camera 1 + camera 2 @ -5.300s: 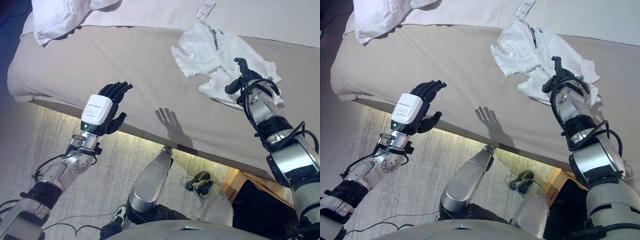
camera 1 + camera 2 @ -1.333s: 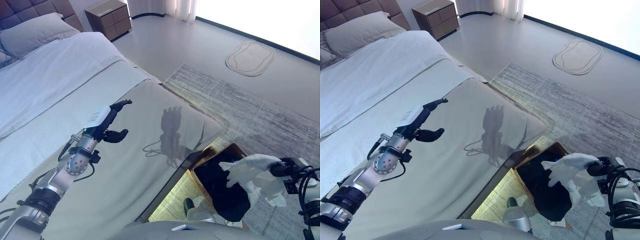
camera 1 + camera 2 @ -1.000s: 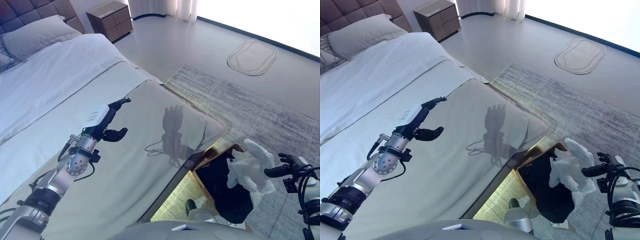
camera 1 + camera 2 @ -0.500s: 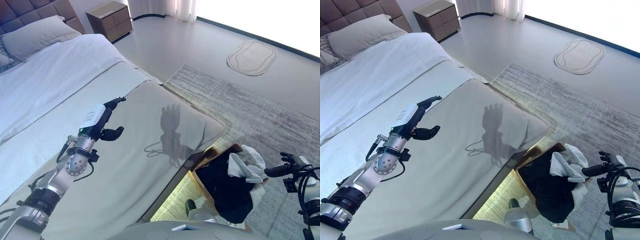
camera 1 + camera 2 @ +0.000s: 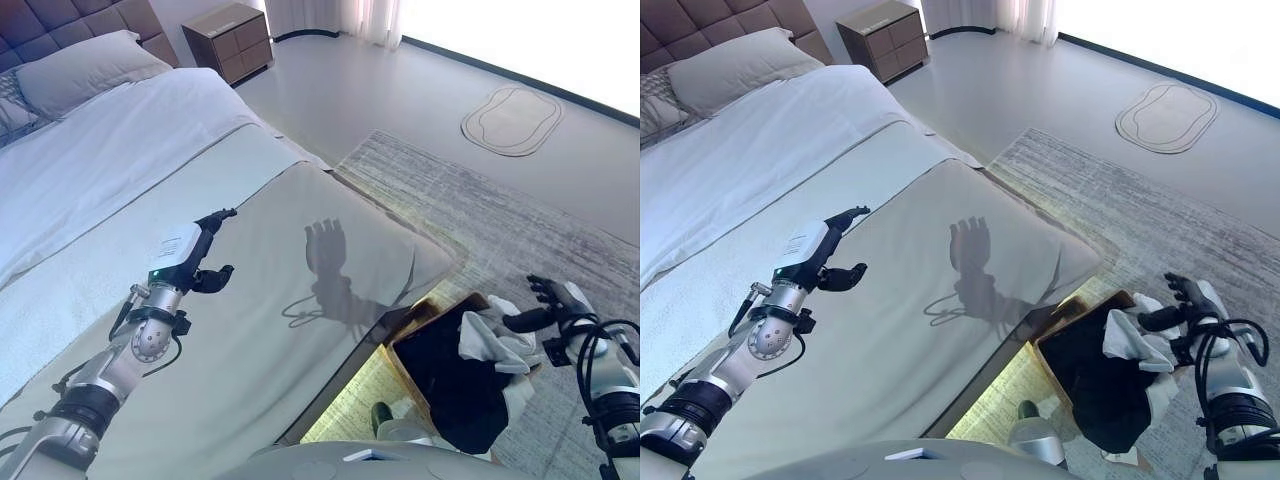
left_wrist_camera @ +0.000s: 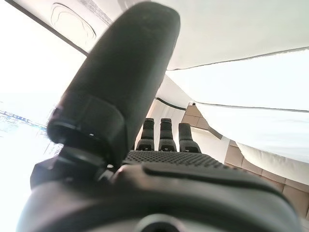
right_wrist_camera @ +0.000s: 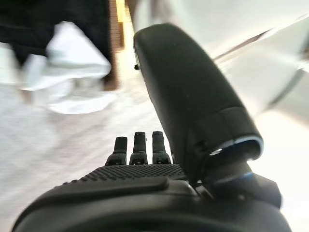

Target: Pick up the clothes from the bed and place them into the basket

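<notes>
white garment [image 5: 497,338] draped on basket [image 5: 437,372] rim, beside empty right hand [image 5: 550,300].

Bright daylight flooding from the upper right and washing out that corner, a sharp hand-shaped shadow falling on the bed [image 5: 330,250], a warm yellow glow under the bed's edge, both wrist views overexposed, the right wrist view blurred.

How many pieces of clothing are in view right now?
1: a white garment draped over the far rim of the basket on the floor beside the bed. More may lie hidden inside the dark basket.
</notes>
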You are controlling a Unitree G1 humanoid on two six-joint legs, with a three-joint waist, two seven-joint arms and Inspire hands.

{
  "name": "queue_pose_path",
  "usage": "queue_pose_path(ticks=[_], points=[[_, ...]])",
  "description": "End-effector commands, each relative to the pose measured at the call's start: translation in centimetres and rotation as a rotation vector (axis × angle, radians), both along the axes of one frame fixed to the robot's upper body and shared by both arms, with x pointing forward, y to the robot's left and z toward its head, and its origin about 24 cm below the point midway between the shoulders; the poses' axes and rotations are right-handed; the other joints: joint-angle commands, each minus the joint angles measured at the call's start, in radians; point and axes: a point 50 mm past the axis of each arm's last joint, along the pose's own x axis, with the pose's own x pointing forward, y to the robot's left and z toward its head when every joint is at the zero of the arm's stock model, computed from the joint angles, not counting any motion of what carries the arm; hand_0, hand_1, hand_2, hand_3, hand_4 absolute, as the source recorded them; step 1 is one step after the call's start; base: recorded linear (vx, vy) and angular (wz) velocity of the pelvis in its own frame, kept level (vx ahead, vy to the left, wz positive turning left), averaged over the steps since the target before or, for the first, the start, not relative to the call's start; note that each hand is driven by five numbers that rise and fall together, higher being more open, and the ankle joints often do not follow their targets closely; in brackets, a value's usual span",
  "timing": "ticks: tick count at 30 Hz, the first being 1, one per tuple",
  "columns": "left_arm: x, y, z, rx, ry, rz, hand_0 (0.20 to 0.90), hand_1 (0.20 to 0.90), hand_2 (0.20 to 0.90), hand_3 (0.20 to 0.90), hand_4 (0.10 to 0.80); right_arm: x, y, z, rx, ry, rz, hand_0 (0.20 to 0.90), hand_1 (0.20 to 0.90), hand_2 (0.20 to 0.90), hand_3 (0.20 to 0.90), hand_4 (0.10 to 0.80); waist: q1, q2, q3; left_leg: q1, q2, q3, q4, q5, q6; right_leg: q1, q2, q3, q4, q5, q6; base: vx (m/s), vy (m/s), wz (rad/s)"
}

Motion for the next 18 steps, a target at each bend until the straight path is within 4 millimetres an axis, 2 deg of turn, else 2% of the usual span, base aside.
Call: queue_pose_path(ticks=[1,2,5,7,8,18], points=[[2.4,0.5,4.0,-0.029,-0.197,0.049,0.9,0.9,0.9,0.9,0.8,2.8,3.7,4.7,-0.14,-0.301,0.201,0.9,0.9,0.9,0.9,0.8,0.033,-0.02,-0.027,0.005,0.014,-0.025,0.017,-0.069,-0.033,-0.081,0.017,-0.055,0.117,-0.051,0.025,0.014,-0.011,0.07],[2.3,0.5,3.9,-0.03,-0.192,0.05,0.9,0.9,0.9,0.9,0.8,2.8,4.0,4.7,-0.139,-0.306,0.209,0.9,0.9,0.9,0.9,0.8,0.033,-0.02,-0.027,0.004,0.013,-0.027,0.017,-0.069,-0.032,-0.081,0.016,-0.056,0.117,-0.052,0.025,0.023,-0.005,0.11],[1.6,0.4,2.4,-0.049,-0.139,0.067,0.9,0.9,0.9,0.9,0.8,2.6,6.4,4.6,-0.168,-0.346,0.314,0.9,0.9,0.9,0.9,0.8,0.043,-0.024,-0.025,0.0,0.007,-0.046,0.016,-0.067,-0.028,-0.076,0.015,-0.061,0.121,-0.06,0.023,0.053,0.013,0.15],[1.3,0.5,2.0,-0.057,-0.125,0.074,0.9,0.9,0.9,0.9,0.8,2.5,6.9,4.5,-0.166,-0.352,0.337,0.9,0.9,0.9,0.9,0.8,0.045,-0.025,-0.026,0.001,0.006,-0.051,0.016,-0.067,-0.027,-0.073,0.014,-0.064,0.12,-0.062,0.023,0.072,0.016,0.08],[0.8,0.3,1.2,-0.074,-0.086,0.076,0.9,0.9,0.9,0.9,0.8,2.5,7.8,4.4,-0.144,-0.362,0.373,0.9,0.9,0.9,0.9,0.8,0.061,-0.028,-0.029,0.001,0.003,-0.064,0.015,-0.066,-0.024,-0.061,0.014,-0.071,0.119,-0.067,0.02,0.093,0.015,0.1],[-1.5,0.4,-1.7,-0.188,0.042,0.127,0.9,0.9,0.9,0.9,0.8,1.9,10.4,5.1,-0.176,-0.412,0.519,0.9,0.9,0.9,0.9,0.8,0.109,-0.041,-0.04,-0.001,-0.007,-0.101,0.017,-0.062,-0.019,-0.025,0.012,-0.105,0.119,-0.082,0.016,0.07,0.019,0.15]])
